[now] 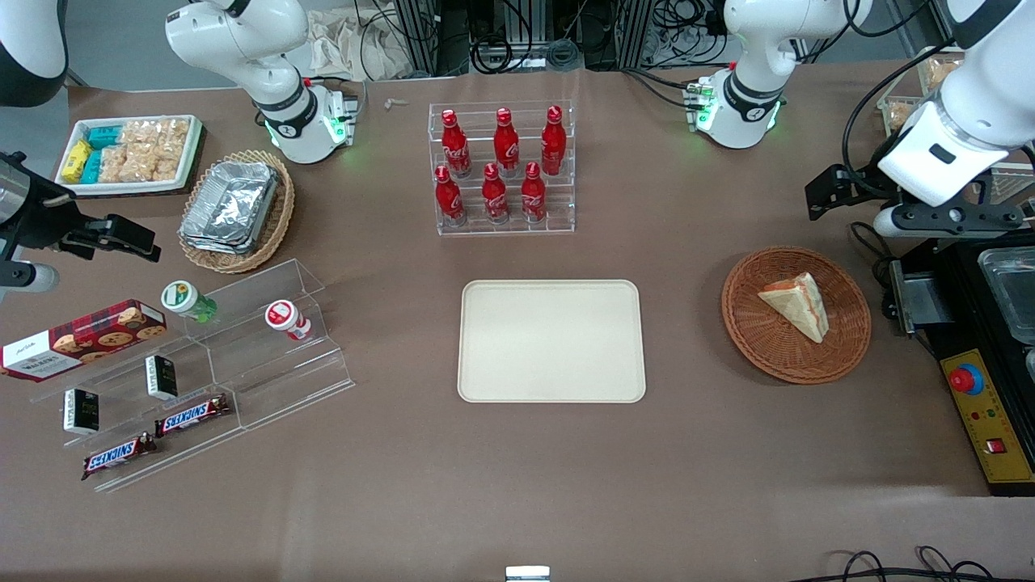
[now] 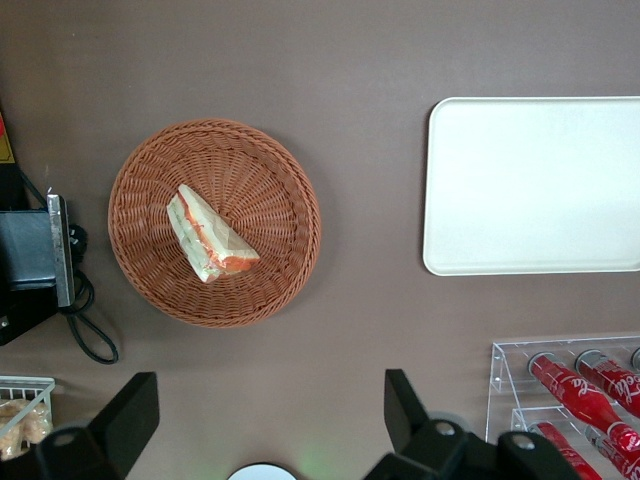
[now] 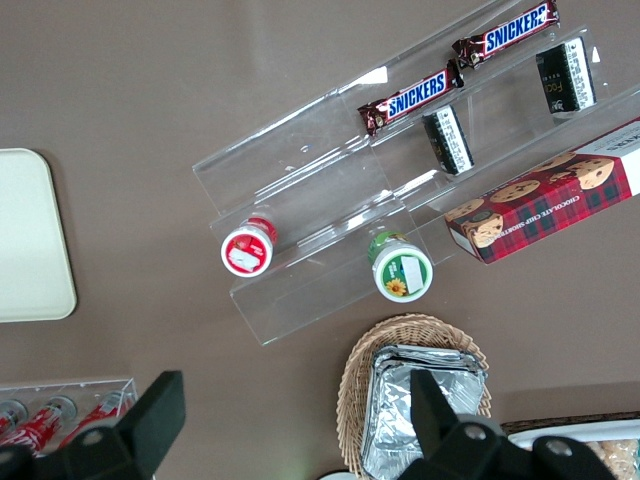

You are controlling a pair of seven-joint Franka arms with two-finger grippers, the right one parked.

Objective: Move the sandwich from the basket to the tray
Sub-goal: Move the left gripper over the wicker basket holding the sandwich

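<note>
Brown-covered table (image 1: 663,453), evenly lit; cables (image 1: 517,32) and metal framing along its farthest edge

The left arm (image 1: 962,121) reaches in from the working end of the table, its white forearm angled downward. Its gripper (image 2: 265,420) hangs high above the table surface, black fingers (image 2: 130,415) spread wide apart and holding nothing.

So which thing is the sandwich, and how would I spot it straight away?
Start at the big cream tray mid-table, then look toward the working arm's end to the round reddish-brown basket. The sandwich lies inside it: a pale triangular wedge with red filling along one edge, the only thing in that basket. The open gripper hangs high above the table beside the basket, holding nothing.
</note>
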